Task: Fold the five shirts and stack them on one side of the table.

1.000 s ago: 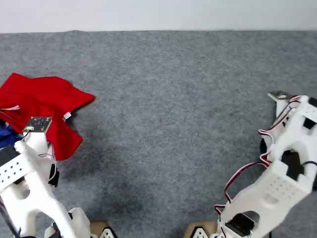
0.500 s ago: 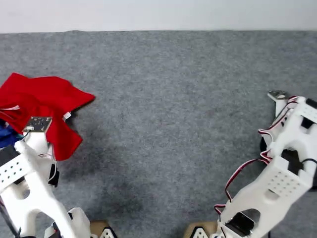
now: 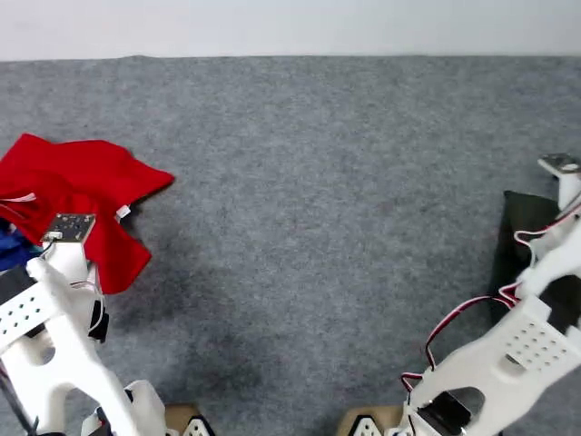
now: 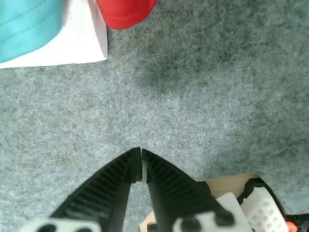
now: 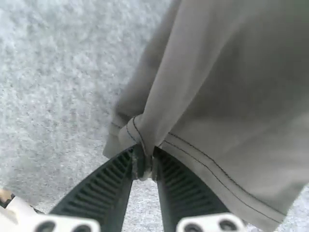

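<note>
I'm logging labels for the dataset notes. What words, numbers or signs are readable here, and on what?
None can be read.
The small white tag on the red shirt is too small to tell whether it bears print.
The grey shirt and the teal shirt show no print.

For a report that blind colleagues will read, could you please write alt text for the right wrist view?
The right gripper is shut on a bunched corner of the stitched hem of a grey shirt. The shirt spreads away from the gripper, and the grey felt-like table surface shows beside it.
</note>
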